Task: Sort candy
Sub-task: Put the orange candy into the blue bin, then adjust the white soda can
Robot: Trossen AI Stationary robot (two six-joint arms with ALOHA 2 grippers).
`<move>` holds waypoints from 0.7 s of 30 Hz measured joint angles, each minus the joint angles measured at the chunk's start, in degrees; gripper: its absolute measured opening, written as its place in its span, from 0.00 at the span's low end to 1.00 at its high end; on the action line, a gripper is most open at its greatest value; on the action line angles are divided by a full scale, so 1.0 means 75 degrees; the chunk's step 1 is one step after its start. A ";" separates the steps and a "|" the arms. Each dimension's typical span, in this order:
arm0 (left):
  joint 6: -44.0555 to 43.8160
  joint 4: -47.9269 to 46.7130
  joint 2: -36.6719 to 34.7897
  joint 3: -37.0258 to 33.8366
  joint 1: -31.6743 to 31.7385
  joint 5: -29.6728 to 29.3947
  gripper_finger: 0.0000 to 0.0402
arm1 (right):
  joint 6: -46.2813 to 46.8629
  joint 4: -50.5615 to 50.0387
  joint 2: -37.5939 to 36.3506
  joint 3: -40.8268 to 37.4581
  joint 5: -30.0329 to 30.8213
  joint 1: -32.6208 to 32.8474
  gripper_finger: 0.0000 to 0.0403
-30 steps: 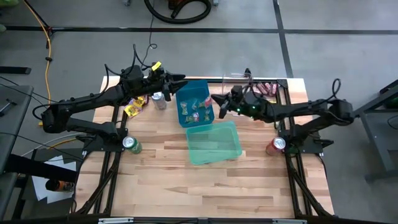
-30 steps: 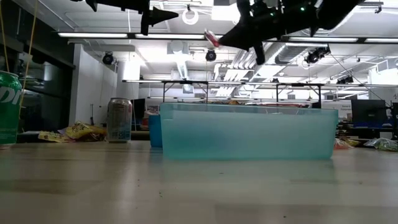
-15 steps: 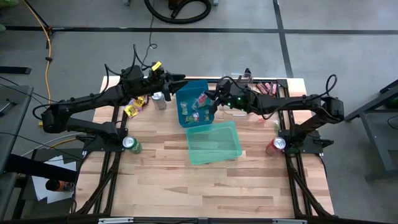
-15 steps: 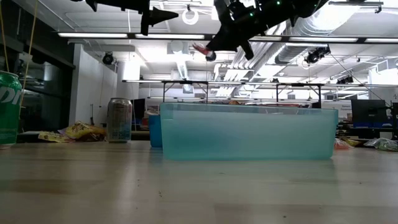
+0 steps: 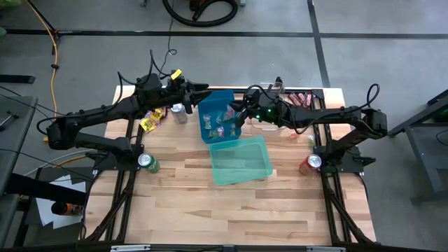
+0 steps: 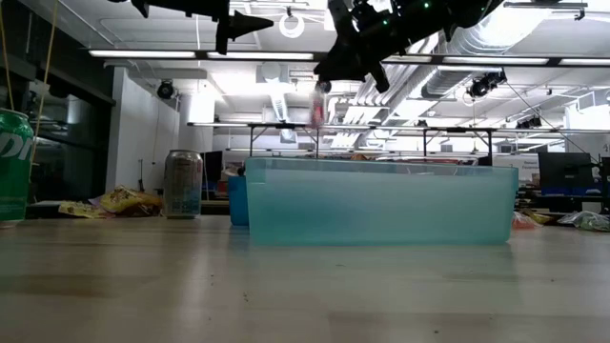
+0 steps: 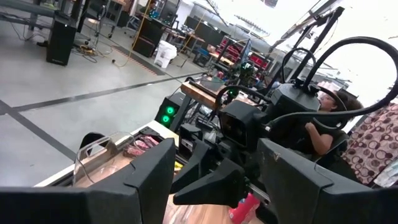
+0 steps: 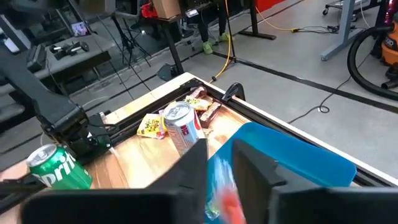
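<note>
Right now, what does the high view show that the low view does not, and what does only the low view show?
Only the high view shows the candy lying inside the blue bin, and the red can beside the right arm. Only the low view shows one candy piece in the air below the right gripper, above the bins. Both views show the silver can, the green can, the teal bin and the left gripper up high.
</note>
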 joint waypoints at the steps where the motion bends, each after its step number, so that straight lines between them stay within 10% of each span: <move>1: 0.0000 0.0000 0.0001 0.0000 0.0000 0.0000 0.54 | 0.0083 0.0001 0.0000 0.0000 0.0000 -0.0014 0.23; 10: 0.0000 -0.0001 0.0000 0.0000 0.0000 0.0000 0.54 | -0.0293 0.0295 -0.0016 0.0062 -0.0293 -0.0060 0.52; 21: -0.0070 0.0005 0.0000 0.0003 0.0003 -0.0005 0.54 | -0.1288 -0.1739 -0.1107 0.0641 -0.0424 -0.0295 0.55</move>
